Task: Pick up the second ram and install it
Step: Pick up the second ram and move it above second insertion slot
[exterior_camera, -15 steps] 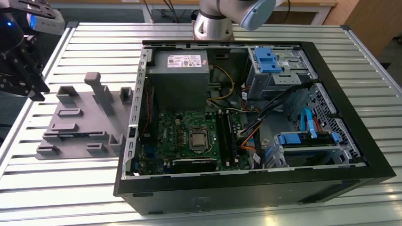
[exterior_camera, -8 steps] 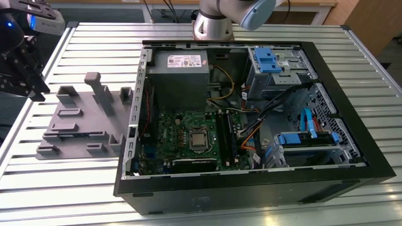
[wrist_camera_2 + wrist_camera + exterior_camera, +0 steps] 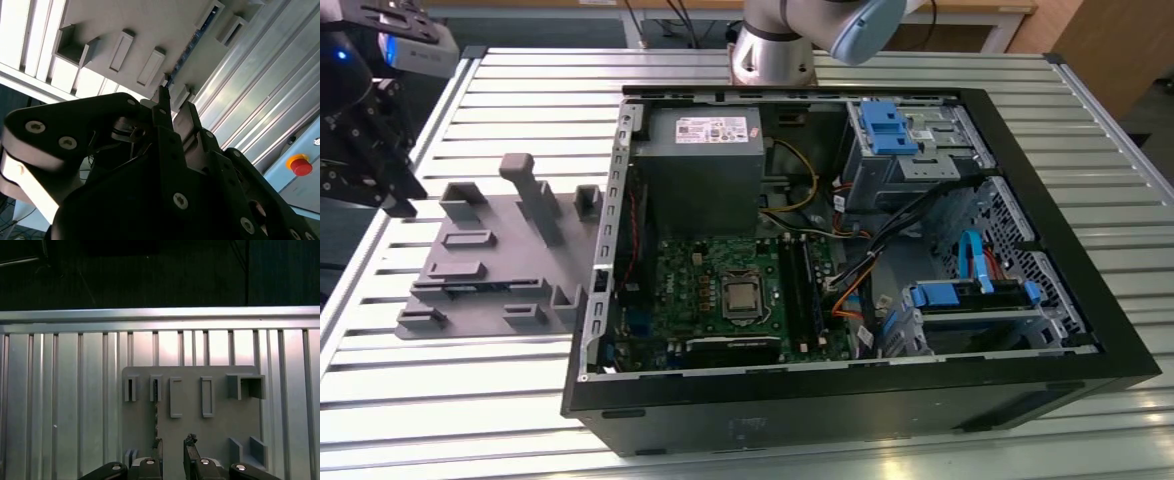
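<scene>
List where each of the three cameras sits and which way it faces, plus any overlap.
Exterior view: off the arm, high, looking down on the open PC case and grey fixture; the arm's base shows beyond the case.
First wrist view: on the wrist, looking down past the gripper, jaws apart, onto the fixture.
Second wrist view: on the wrist, close behind the gripper, facing the fixture and the second ram.
Shared: the fixture, in all three.

The second ram is a slim, dark stick with a blue strip along its side. It stands on its long edge in a slot of the grey holder block, near the block's edge closest to the exterior view's camera.
</scene>
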`<control>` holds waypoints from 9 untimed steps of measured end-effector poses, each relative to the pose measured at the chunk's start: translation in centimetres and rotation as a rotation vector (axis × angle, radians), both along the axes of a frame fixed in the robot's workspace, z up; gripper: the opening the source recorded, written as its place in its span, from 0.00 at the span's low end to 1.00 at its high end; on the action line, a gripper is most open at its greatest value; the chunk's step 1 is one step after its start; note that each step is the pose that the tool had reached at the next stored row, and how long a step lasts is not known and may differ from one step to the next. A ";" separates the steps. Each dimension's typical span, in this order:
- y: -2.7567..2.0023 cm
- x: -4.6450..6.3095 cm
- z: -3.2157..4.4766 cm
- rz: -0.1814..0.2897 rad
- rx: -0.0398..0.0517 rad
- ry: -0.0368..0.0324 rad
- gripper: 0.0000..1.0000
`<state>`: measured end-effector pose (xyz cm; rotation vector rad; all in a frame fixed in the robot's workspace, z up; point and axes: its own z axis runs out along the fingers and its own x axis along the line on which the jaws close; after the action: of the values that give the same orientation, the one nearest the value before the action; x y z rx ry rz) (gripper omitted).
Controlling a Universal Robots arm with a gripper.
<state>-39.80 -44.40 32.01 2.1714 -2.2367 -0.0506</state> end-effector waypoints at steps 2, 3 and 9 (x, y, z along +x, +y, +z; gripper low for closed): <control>-0.03 0.0 -0.12 0.015 0.0001 0.0000 0.31; -0.11 0.0 -0.18 0.021 -0.0001 0.0002 0.31; -0.26 0.0 -1.00 0.023 0.0000 -0.0001 0.31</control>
<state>-39.82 -44.65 31.01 2.1972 -2.2109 -0.0500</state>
